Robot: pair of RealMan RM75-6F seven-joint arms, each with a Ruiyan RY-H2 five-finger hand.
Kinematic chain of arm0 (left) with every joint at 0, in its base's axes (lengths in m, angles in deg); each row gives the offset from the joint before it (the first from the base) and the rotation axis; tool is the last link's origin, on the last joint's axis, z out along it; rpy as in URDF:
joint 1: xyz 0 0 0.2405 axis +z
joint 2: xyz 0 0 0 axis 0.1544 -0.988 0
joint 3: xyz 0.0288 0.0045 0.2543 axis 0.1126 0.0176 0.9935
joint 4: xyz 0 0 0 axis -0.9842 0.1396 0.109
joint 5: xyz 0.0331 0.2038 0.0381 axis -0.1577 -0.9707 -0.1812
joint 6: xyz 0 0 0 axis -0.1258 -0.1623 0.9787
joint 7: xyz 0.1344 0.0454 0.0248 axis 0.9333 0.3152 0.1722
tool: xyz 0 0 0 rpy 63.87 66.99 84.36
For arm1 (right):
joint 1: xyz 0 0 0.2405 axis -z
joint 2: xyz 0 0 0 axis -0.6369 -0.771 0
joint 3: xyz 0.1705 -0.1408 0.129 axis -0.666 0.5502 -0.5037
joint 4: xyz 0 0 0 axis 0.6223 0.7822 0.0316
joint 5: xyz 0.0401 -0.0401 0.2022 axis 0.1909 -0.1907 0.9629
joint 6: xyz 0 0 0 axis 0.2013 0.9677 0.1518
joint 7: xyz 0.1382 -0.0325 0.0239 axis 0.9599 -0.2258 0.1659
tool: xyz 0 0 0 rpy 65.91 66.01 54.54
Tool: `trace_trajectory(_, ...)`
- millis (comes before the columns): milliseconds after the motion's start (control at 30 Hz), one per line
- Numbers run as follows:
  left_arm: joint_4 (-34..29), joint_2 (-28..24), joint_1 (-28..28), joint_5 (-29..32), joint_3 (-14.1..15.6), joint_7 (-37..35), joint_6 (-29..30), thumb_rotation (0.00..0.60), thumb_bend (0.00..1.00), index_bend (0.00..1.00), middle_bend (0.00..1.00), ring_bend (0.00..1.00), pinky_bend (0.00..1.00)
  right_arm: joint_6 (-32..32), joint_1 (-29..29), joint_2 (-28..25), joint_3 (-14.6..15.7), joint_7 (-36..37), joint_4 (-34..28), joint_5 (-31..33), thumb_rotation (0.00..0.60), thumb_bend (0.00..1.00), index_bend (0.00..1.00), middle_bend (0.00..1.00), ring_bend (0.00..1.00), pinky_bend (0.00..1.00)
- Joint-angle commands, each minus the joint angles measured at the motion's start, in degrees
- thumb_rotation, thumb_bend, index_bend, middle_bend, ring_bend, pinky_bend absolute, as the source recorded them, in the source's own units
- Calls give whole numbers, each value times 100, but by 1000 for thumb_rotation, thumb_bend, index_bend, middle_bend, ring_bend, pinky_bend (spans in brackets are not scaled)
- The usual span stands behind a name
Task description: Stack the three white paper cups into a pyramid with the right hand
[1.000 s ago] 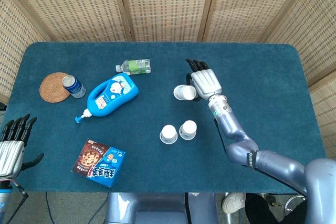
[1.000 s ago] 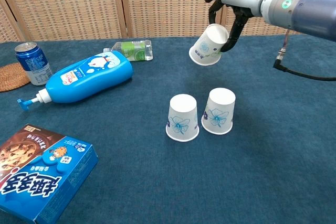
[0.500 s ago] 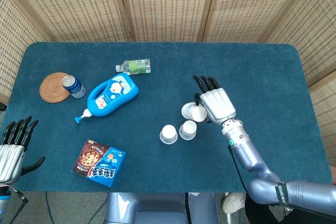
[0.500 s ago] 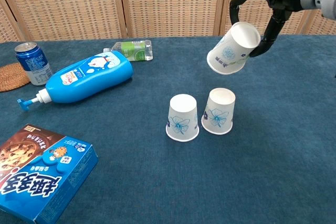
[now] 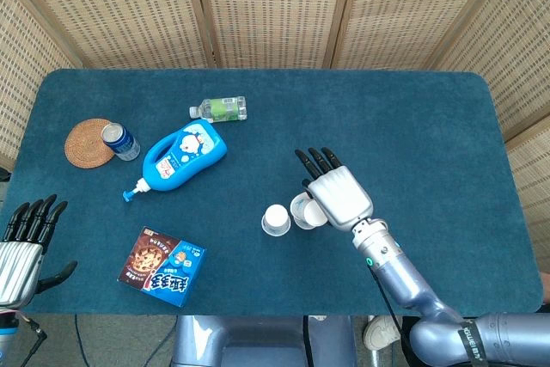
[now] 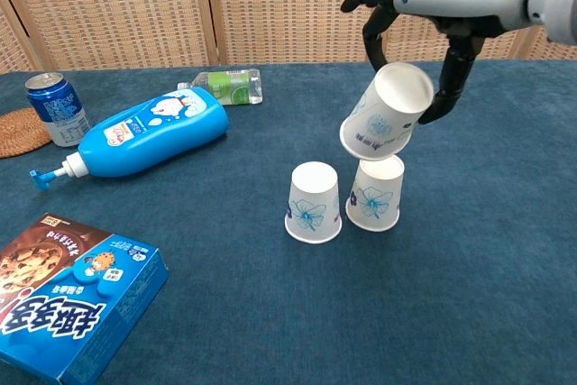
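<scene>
Right hand (image 6: 433,20) gripping third cup (image 6: 386,121), tilted, low over right base cup (image 6: 376,190), beside left base cup (image 6: 314,202). Left hand (image 5: 19,242) idle over table's front left corner, fingers apart, holding nothing. Risk: tilted release off-centre, likely toppling both bases.

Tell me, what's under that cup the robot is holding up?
Under the held cup in the right hand stand two upside-down paper cups, side by side on the blue table. It hangs tilted over the right one, partly hiding its top.
</scene>
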Motion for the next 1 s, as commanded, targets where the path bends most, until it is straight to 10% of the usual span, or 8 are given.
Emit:
trace_trajectory(33,-5,-13,0,13,-7,-13,-10,600,230,10,0,0,21,-59,-311,324,-55,-278,131,457,600,131,590,84,1,135)
trace_trajectory(433,18,-47,-15,117,-56,-99,-87,600,230,10,0,0,21,-60,-820,1133,6,-494,1073,1292,600,133,591,83,2,135)
trace_trajectory(1000,-19,-72,19,27,-50,-113,-25,600,230,10,0,0,19,202,-1064,1032,83,-717,834,1619,600,134,486,6,0,132)
